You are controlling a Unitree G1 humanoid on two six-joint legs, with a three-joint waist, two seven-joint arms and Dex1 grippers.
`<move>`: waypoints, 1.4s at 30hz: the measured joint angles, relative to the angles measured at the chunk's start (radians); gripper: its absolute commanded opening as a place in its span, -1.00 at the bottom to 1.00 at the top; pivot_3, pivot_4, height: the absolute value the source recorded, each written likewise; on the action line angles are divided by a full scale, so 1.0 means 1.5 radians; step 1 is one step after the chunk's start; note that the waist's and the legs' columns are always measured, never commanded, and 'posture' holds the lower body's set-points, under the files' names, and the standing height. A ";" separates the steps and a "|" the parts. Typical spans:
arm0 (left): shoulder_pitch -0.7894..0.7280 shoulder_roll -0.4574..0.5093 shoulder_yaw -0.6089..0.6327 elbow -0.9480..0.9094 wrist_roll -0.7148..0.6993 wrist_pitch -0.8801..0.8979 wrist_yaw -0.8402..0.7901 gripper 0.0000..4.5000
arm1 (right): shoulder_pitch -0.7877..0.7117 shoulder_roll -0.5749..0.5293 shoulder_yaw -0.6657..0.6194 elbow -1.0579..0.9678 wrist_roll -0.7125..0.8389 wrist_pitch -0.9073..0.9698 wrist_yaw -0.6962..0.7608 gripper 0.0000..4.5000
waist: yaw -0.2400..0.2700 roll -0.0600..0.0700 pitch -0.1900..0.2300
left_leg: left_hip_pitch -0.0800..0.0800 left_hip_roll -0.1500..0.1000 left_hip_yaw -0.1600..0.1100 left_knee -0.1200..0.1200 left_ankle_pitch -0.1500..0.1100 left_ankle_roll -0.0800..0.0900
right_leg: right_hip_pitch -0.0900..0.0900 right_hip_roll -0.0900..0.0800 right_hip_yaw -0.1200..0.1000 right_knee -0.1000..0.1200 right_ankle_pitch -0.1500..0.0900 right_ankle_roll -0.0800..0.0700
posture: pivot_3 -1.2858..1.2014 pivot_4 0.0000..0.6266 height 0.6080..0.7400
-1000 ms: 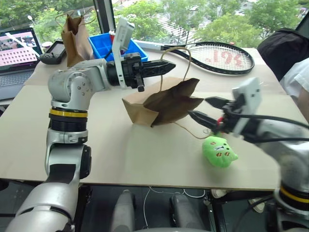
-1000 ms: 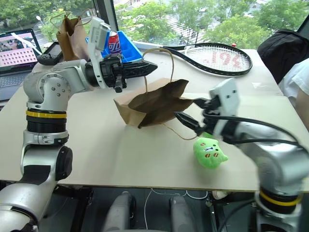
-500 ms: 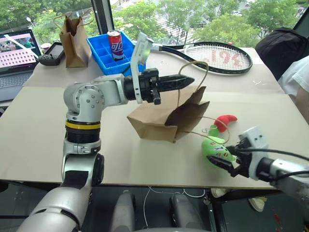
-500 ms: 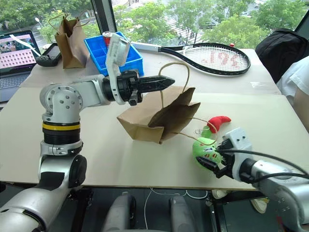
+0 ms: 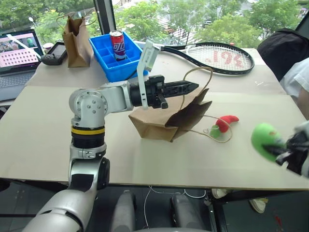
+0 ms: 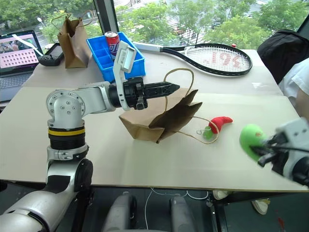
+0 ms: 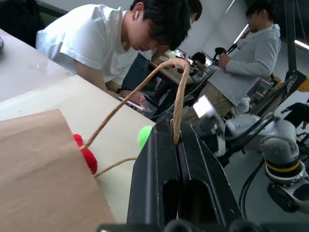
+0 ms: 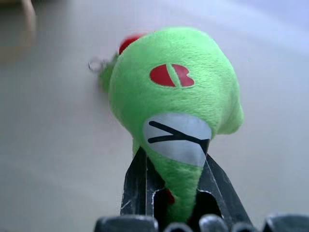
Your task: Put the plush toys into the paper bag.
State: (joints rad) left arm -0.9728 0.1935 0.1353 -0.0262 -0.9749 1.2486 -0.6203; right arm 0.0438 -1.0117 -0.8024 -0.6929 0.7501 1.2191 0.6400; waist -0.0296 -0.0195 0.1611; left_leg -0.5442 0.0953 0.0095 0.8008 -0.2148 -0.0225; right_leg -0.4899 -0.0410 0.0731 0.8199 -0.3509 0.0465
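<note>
A two-armed humanoid works at a beige worktop (image 5: 43, 145), with the wide brown paper bag (image 5: 166, 116) lying near the middle as the reference point. The left end effector (image 5: 193, 87), fingers pressed together, pinches one tan cord handle (image 5: 195, 72) of the bag and holds that loop raised above the bag's mouth, which gapes toward the robot's right. The second cord handle (image 5: 212, 133) trails loose on the worktop to the right of the bag.

Just right of the bag, inside that loose loop, lies the red chili toy (image 5: 224, 121), its green stem toward the bag. Farther right of the bag, at the worktop's near right corner and lifted off the surface, the right end effector (image 8: 169, 193) clamps the lime-green plush toy (image 5: 264, 139) by its lower end, the face turned to the wrist camera.

Bare worktop runs between the bag's mouth and the green toy, broken only by the chili toy and the loose cord. The near strip in front of the bag and the stretch left of it are also bare.

Behind the bag sit a blue bin (image 5: 112, 58) holding a red can (image 5: 116, 44), a tennis racket (image 5: 217, 55) behind and to its right, and a narrow brown bag (image 5: 76, 41) with a laptop (image 5: 17, 58) behind and to its left. A person in a white shirt (image 7: 91, 43) sits beyond the right edge.
</note>
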 measured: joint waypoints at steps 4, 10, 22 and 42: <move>0.000 -0.005 0.001 0.001 -0.009 0.000 0.014 -1.00 | -0.150 -0.021 0.073 -0.017 0.055 0.018 -0.042 -0.99 | 0.000 0.000 0.000 | -0.001 0.000 -0.001 0.000 0.000 0.000 | 0.000 0.001 0.000 0.000 0.000 -0.001 | 0.03 -0.52 -0.27; 0.000 -0.004 0.006 0.001 -0.026 0.003 0.037 -1.00 | -0.293 0.070 0.260 -0.023 0.093 0.066 -0.153 -0.99 | 0.008 0.000 0.000 | -0.002 -0.002 -0.002 -0.001 0.000 0.000 | 0.000 0.000 -0.001 -0.001 0.001 -0.003 | 0.03 -0.52 -0.27; 0.001 -0.015 0.016 0.001 -0.058 0.013 0.074 -1.00 | -0.417 0.142 0.654 -0.019 -0.003 0.083 -0.211 -0.99 | 0.012 0.000 0.000 | -0.003 -0.005 -0.003 -0.001 0.000 0.000 | 0.000 -0.002 0.000 -0.001 0.001 -0.003 | 0.03 -0.52 -0.27; 0.033 -0.011 0.025 -0.015 -0.083 0.011 0.113 -1.00 | -0.280 0.421 0.652 0.214 -0.198 -0.279 -0.229 0.57 | 0.009 0.000 0.001 | -0.004 -0.006 -0.006 -0.001 0.001 0.000 | 0.000 -0.002 -0.001 0.000 0.001 -0.002 | 0.03 -0.52 -0.27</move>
State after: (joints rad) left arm -0.9240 0.1775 0.1723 -0.0489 -1.0993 1.2652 -0.4508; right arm -0.3767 -0.3808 0.1759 -0.3722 0.4528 0.8011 0.2970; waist -0.0166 -0.0199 0.1619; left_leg -0.5498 0.0868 0.0010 0.7992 -0.2129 -0.0228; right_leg -0.4902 -0.0435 0.0721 0.8205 -0.3495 0.0429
